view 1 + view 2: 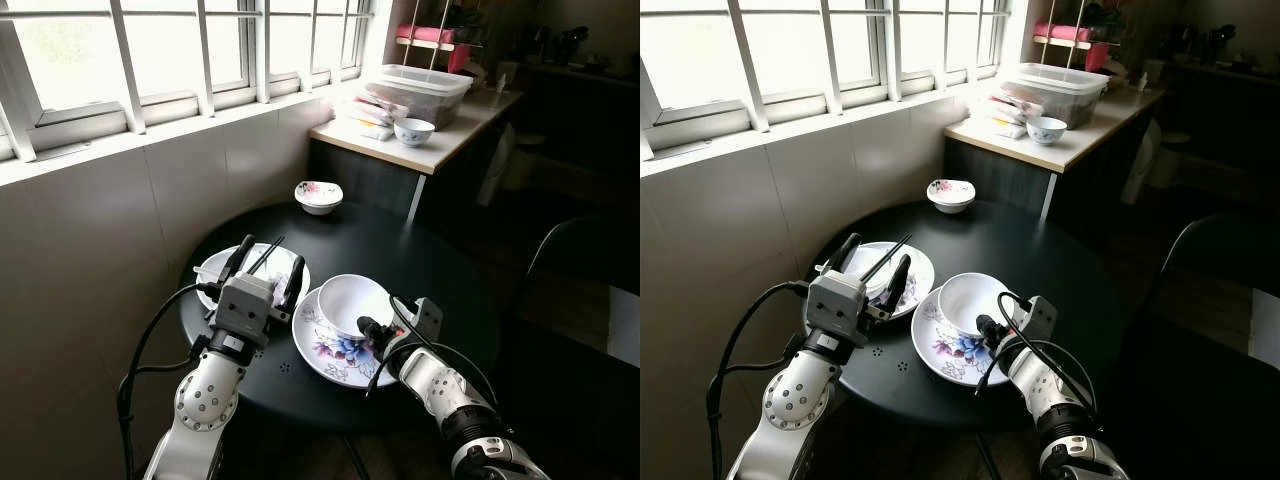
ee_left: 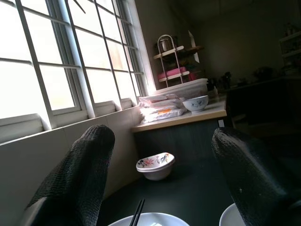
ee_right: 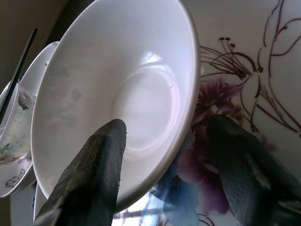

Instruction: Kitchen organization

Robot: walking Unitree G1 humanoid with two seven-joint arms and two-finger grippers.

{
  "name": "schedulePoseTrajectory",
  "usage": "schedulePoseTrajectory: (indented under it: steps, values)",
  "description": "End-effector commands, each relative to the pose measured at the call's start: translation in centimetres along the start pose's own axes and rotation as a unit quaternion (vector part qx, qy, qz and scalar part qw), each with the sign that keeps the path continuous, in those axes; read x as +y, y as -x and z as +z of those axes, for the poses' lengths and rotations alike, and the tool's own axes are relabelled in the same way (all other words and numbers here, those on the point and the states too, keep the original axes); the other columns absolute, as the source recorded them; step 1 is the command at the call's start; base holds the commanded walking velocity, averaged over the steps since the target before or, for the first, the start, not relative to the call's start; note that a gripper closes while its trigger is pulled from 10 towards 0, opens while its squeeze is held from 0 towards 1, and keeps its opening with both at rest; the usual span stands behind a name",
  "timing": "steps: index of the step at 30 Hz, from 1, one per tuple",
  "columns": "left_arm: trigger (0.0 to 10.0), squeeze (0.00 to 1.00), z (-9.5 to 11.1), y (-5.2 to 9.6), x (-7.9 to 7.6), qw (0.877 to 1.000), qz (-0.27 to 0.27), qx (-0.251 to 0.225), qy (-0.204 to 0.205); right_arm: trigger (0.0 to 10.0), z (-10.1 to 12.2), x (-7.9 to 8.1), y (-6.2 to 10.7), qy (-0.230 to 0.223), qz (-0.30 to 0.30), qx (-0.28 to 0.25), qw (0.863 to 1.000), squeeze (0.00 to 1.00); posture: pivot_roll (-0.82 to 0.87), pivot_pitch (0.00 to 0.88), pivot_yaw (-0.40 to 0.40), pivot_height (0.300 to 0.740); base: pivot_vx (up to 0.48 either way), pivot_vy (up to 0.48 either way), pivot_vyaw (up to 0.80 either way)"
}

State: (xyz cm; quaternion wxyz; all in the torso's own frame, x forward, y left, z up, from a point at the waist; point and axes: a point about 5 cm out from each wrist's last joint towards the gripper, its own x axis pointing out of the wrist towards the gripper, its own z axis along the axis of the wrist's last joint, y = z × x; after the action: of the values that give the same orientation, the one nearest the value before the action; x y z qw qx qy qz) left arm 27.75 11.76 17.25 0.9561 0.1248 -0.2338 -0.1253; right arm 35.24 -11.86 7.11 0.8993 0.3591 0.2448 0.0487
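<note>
Left eye view: a round black table [image 1: 420,270] stands beside a tiled wall under a bright barred window [image 1: 150,60]. At the table's near edge a large flowered plate [image 1: 335,355] carries a white bowl [image 1: 352,300]. The right gripper [image 1: 378,335] reaches in from the near right, its two black fingers apart and straddling the bowl's rim, one inside the bowl and one outside over the plate. To the left lies a second white plate [image 1: 285,262] with black chopsticks [image 1: 266,254] across it. The left gripper [image 1: 262,272] hovers above this plate with its fingers spread wide, holding nothing. A small flowered bowl [image 1: 319,196] sits at the far edge of the table. Farther right, a counter [image 1: 440,145] holds another small bowl [image 1: 414,131] and clear plastic bins [image 1: 420,88].
</note>
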Motion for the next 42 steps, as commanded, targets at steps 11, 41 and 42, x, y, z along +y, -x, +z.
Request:
schedulePoseTrajectory:
  steps: [11,41,42]
  values:
    - [10.0,0.00,-0.3,0.0,-0.3,1.000,-0.008,0.007,-0.002,0.0,0.7,-0.9,0.0,-0.080,-0.028,-0.008,0.996,0.00,0.07,0.000,-0.063,0.740,0.000,0.000,0.00]
    - [10.0,0.00,-0.8,0.3,0.3,1.000,0.007,0.020,-0.003,0.0,7.4,6.9,3.2,0.229,0.107,-0.319,0.914,0.00,0.06,0.000,-0.062,0.740,0.000,0.000,0.09]
    - [10.0,0.00,-0.8,0.3,0.3,1.000,0.007,0.020,-0.003,0.0,7.4,6.9,3.2,0.229,0.107,-0.319,0.914,0.00,0.06,0.000,-0.062,0.740,0.000,0.000,0.80]
